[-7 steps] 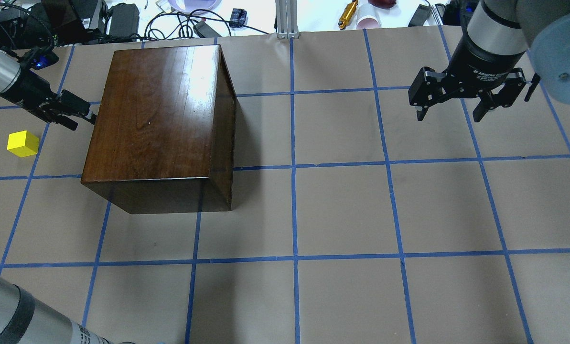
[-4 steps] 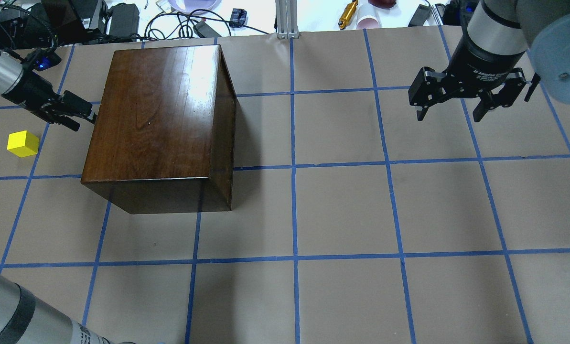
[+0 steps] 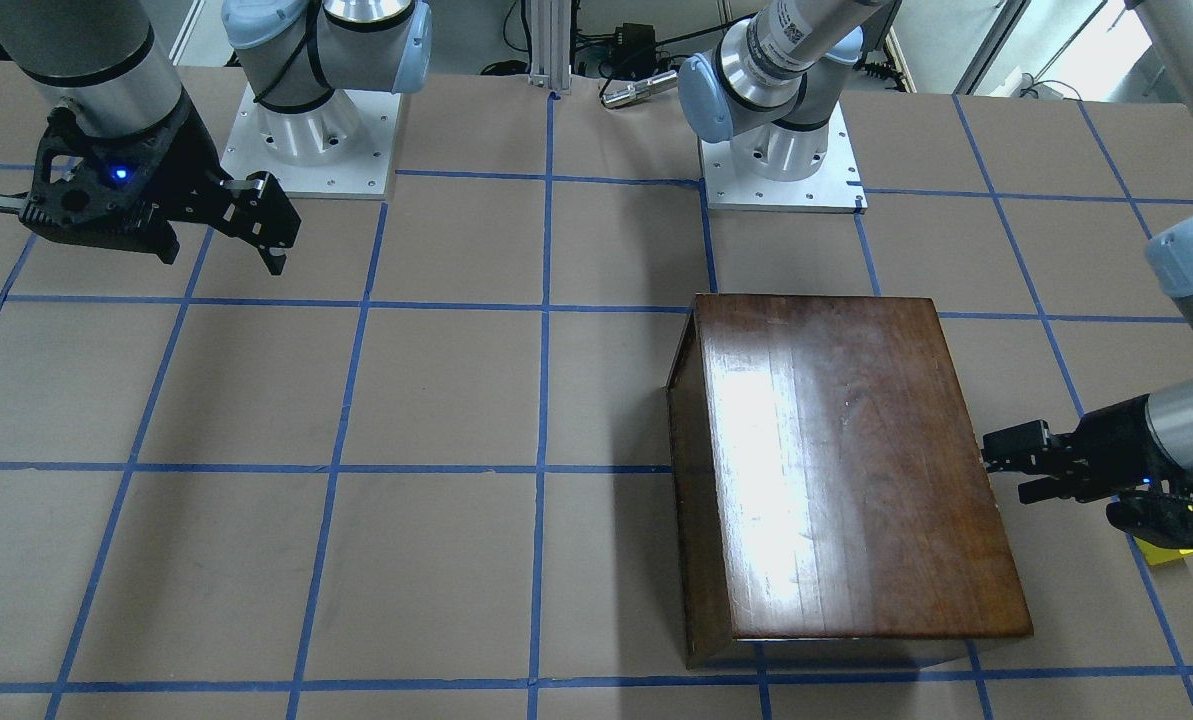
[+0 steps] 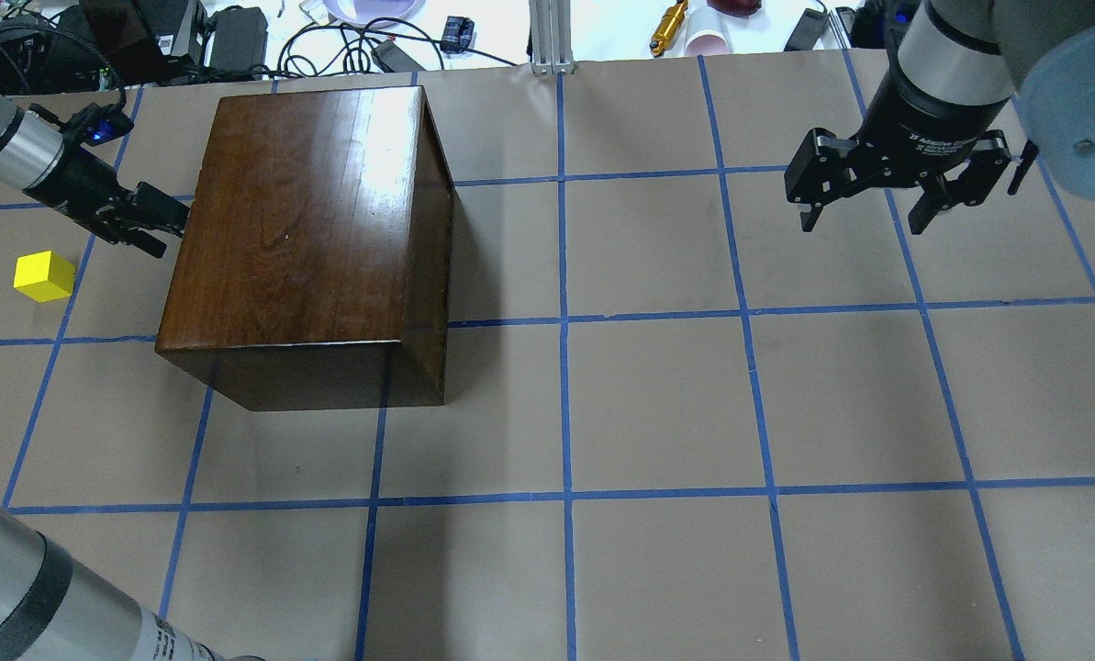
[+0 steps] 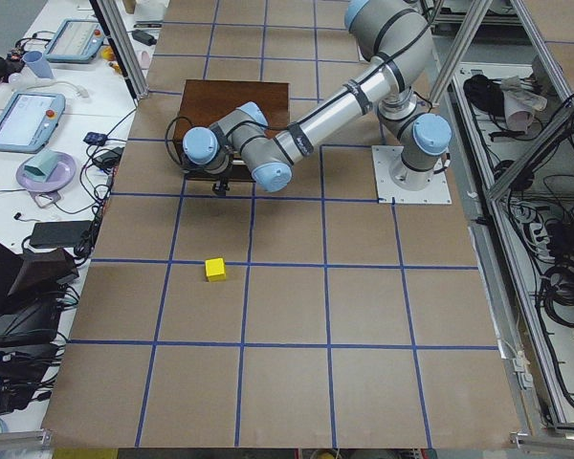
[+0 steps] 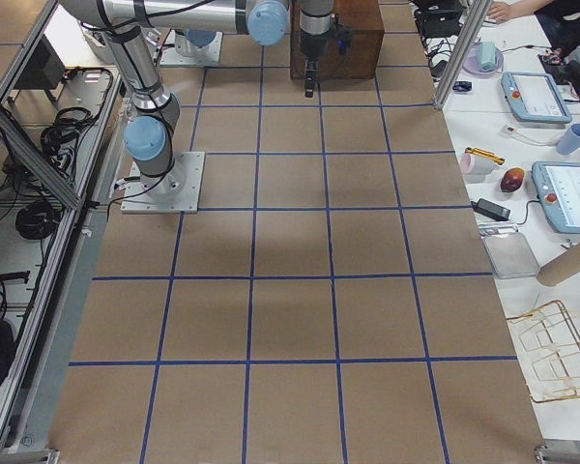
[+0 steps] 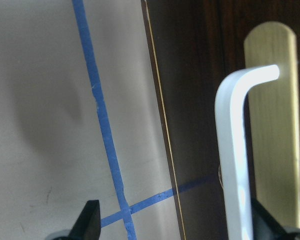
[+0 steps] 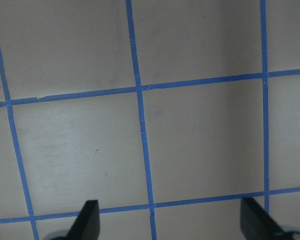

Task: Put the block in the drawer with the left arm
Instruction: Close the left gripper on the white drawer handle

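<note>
The dark-brown wooden box (image 4: 308, 229) stands at the table's left half; it also shows in the front view (image 3: 846, 460). Its drawer is shut. The left wrist view shows the drawer's dark front panel (image 7: 200, 100) with a silver bent handle (image 7: 235, 150) on a brass plate. My left gripper (image 4: 169, 229) is open, level with the box's left face, and the handle lies between its fingertips (image 7: 92, 217), close to the right-hand one. The yellow block (image 4: 44, 275) lies on the table left of the box, apart from the gripper. My right gripper (image 4: 864, 220) is open and empty, high at the far right.
Cables, power bricks and small items (image 4: 345, 37) crowd the far edge beyond the table. The box stands close to my left arm (image 3: 1186, 420). The block also shows in the left side view (image 5: 215, 269). The tabletop (image 4: 657, 413) is brown paper with blue tape lines.
My left wrist has shifted a little toward the box. The block, the box and my right arm have not moved.
</note>
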Motion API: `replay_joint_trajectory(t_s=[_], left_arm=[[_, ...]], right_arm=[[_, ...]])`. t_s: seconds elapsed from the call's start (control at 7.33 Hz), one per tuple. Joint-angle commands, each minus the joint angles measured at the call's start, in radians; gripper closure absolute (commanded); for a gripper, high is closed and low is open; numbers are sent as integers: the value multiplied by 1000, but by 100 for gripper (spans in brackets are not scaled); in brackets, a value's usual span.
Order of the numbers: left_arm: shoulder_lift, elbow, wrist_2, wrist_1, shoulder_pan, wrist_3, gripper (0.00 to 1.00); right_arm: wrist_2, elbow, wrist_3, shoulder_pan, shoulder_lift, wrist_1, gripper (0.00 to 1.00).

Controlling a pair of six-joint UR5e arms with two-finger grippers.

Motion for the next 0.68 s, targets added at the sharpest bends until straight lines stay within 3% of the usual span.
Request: replay_joint_trajectory(t_s=[0.0,0.55], left_arm=[[-2,8,19,14,0,-1,0],[-1,20,75,28,1,49,0]], right_arm=[[0,2,0,0,0,0,0],[0,2,0,0,0,0,0]])
